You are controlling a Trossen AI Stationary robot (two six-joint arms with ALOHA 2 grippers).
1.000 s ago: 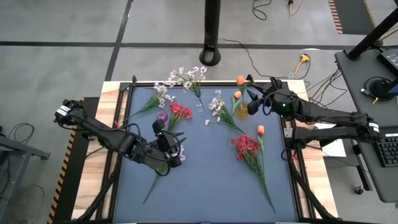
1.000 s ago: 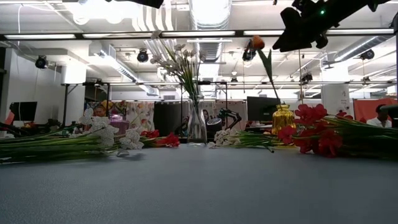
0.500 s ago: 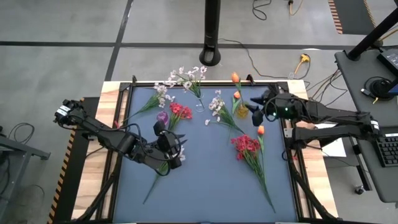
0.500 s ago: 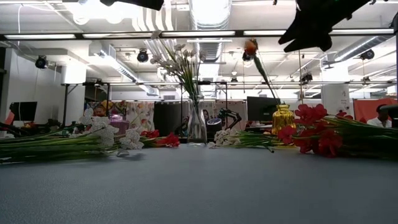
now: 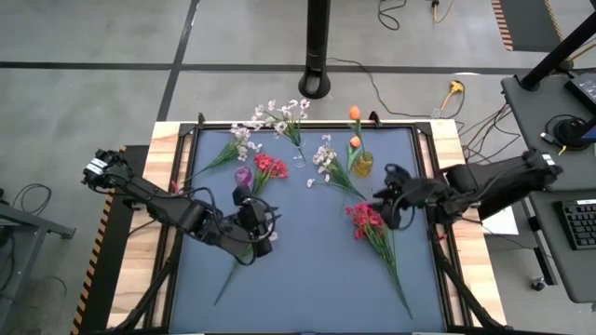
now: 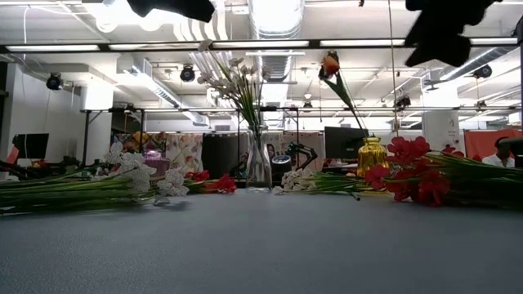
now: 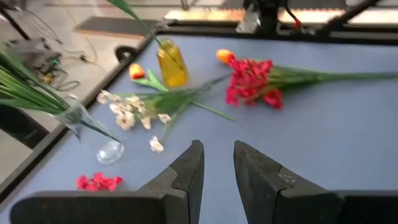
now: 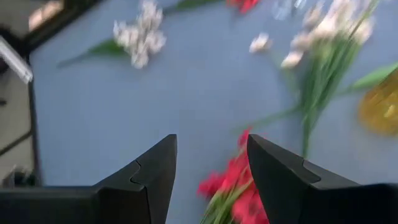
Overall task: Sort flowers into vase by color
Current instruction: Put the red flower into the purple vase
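Orange stem released into yellow vase; right arm repositioned over the red spray.

Right claw (image 5: pixel 389 210), a second ago beside the yellow vase (image 5: pixel 362 165) at the far side of the bench (image 5: pixel 307 270) with an orange tulip held over it, now hovers empty with jaws apart above the red spray (image 5: pixel 370 220) lying at centre-right. One orange tulip (image 5: pixel 354 113) now stands in the yellow vase and another lies beside it, so that colour group is judged incomplete; one orange bud earlier lying near the red spray is now hidden under the arm. White sprays (image 5: pixel 279 115) stand in the clear vase (image 5: pixel 298 158); another white spray (image 5: pixel 326 160) lies flat nearby. Left claw (image 5: pixel 250 221) remains unchanged at left-centre, its narrowly parted fingers (image 7: pixel 186 174) holding nothing.
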